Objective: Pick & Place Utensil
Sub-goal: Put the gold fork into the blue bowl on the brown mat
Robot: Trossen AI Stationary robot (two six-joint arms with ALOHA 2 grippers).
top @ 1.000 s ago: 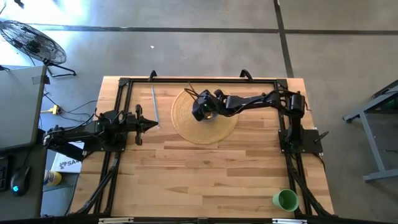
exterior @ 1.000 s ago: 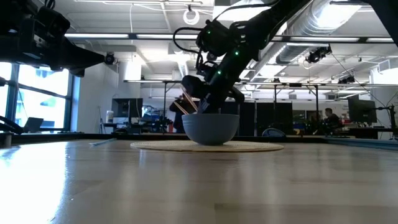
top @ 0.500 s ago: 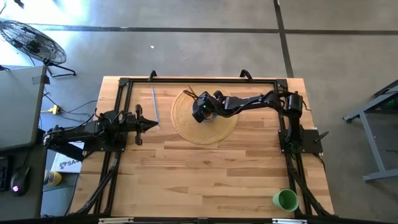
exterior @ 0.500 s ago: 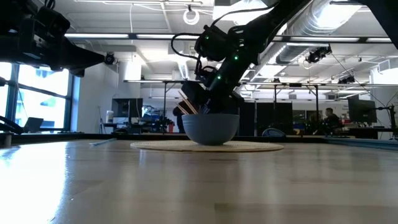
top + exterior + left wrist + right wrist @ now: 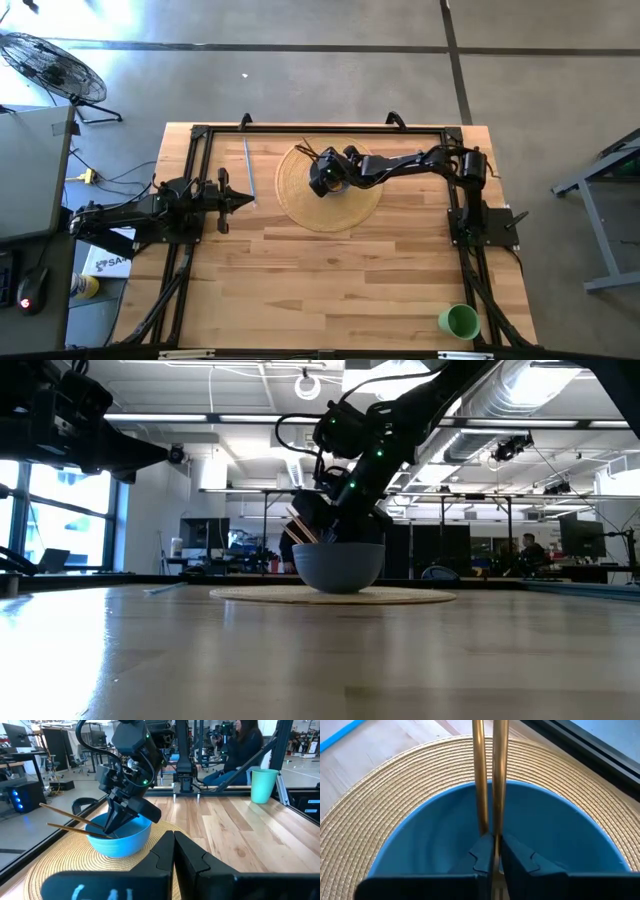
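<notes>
I keep the right end effector point(image 5: 492, 851) pinched narrow on the chopsticks point(image 5: 487, 780), low inside the blue bowl point(image 5: 120, 836) on the woven mat point(image 5: 300, 205), so their tips rest within before release.

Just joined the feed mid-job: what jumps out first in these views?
The right end effector reaches into the blue bowl on the round woven mat at the table's far middle, shut on a pair of chopsticks that stick out over the rim. The left end effector waits at the left edge, shut.
</notes>
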